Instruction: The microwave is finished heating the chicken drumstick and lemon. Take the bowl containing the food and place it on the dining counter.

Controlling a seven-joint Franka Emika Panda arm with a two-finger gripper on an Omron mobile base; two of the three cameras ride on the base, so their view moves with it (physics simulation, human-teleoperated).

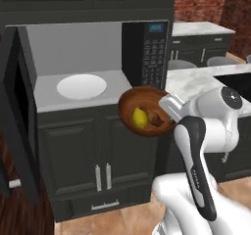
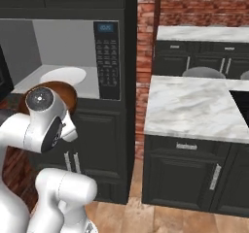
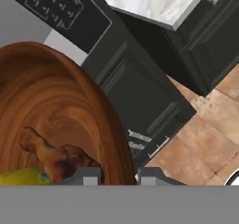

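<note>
We hold the bowl (image 1: 145, 110) by its rim, jaws clamped on it, in mid-air outside the microwave (image 1: 98, 58), tilted. The lemon (image 1: 139, 118) and drumstick (image 1: 157, 119) could slide out before the dining worktop (image 2: 194, 106) if the tilt grows.

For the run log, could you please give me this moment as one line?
gripper: shut on bowl rim | lemon, chicken drumstick inside | bowl outside open microwave | dining counter: pending

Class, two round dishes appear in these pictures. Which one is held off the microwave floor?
The reddish-brown bowl, gripped at its rim by the claw, carrying lemon and drumstick. The flat white plate rests inside the microwave.
</note>
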